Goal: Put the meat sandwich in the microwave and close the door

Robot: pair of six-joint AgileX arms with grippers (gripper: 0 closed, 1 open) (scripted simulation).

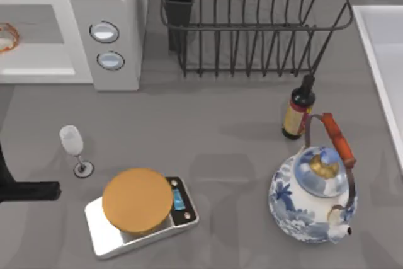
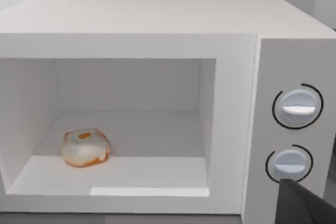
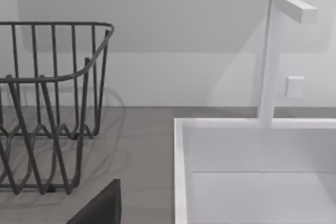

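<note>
Currently the meat sandwich [image 2: 85,148] sits inside the microwave [image 2: 157,35], on the cavity floor at lower left of the left wrist frame, touching nothing else. Left arm [image 1: 25,190] is at the top view's left edge, well apart from it; grip state cannot be told.

A rendered kitchen is showing here. A white microwave [image 1: 107,36] is standing at the back left of the grey surface [image 1: 220,137], a dark wire dish rack [image 1: 252,23] is sitting beside it, and a white sink [image 3: 252,171] with a tap [image 3: 275,51] is lying along the right side. A kitchen scale [image 1: 141,212], a blue-and-white teapot [image 1: 315,193], a sauce bottle [image 1: 297,108] and a wine glass [image 1: 74,149] are standing about.
</note>
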